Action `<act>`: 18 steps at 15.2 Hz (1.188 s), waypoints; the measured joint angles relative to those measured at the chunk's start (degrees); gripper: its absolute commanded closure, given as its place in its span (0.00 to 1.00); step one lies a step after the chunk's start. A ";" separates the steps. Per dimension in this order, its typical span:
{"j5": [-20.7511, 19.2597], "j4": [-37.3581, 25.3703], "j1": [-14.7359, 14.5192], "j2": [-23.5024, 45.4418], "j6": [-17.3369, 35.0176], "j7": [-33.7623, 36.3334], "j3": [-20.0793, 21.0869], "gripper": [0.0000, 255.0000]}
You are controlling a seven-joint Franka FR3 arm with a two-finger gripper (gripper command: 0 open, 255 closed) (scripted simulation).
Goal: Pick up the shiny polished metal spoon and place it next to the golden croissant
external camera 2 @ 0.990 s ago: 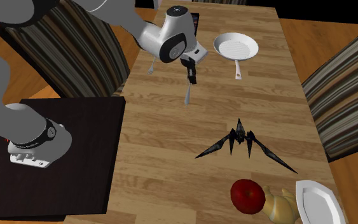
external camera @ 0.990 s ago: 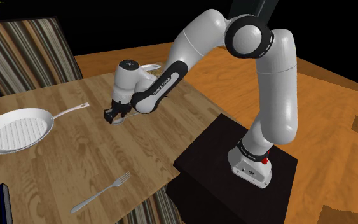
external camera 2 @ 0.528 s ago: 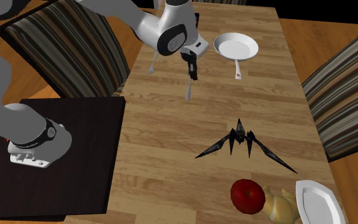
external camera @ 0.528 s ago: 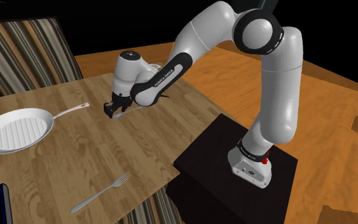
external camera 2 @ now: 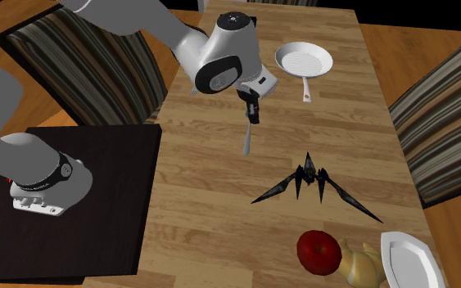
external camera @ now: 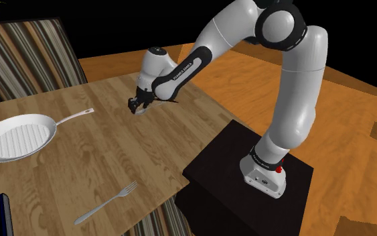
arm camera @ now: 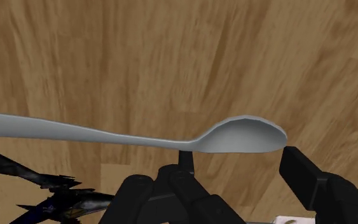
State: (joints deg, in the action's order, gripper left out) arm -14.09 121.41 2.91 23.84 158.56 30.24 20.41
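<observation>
Gripping the spoon [arm camera: 139, 137] with the jaws pinched lengthwise on its bowl, at tip and neck, the long handle jutting far to one side, clear of the bench [external camera 2: 212, 213]. Could swivel or slide out of so lopsided a hold. Could also snag on the black winged thing [external camera 2: 313, 185] lying before the croissant [external camera 2: 358, 263], itself hemmed by red apple [external camera 2: 318, 250] and white plate [external camera 2: 409, 260].

Dining rm: wood tbl [external camera 2: 208, 217], striped chairs [external camera 2: 443, 123]
</observation>
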 measured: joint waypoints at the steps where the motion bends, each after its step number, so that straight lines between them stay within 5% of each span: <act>1: 0.54 0.25 1.41 -0.09 0.11 -1.60 0.30 1.00; 9: 6.13 3.77 14.82 -2.28 0.65 -16.44 3.65 1.00; 18: 10.29 0.76 27.42 -0.28 -2.01 -31.55 5.37 1.00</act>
State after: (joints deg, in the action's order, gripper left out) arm -3.80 122.16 30.32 23.56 156.55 -1.30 25.78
